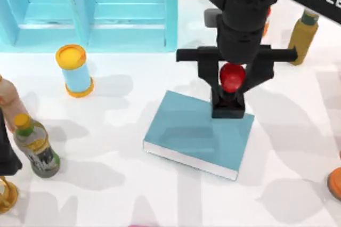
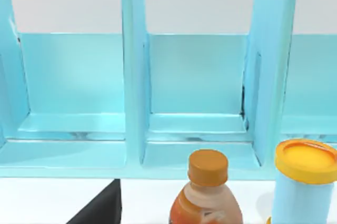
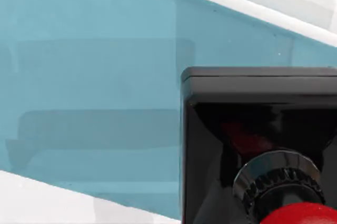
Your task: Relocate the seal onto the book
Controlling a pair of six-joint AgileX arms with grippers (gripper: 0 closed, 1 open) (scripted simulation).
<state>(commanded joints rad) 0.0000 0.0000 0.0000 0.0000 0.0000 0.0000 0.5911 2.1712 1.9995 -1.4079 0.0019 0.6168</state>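
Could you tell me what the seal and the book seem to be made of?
The seal looks like plastic: its red knob is glossy with a highlight, the black square base smooth and reflective, with a ribbed dark collar in the right wrist view. The book looks like a matte teal card cover over white paper page edges. Neither is certain in this render. The right gripper stands around the seal.

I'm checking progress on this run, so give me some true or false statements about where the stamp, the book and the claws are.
1. The black-based, red-knobbed seal sits on the teal-blue book. False: the right claw still holds it above the book.
2. The seal is at the book's centre. False: it is near one corner.
3. The right claw is around the red knob. True.
4. The book lies inside the light-blue cabinet. False: it lies on the white table.
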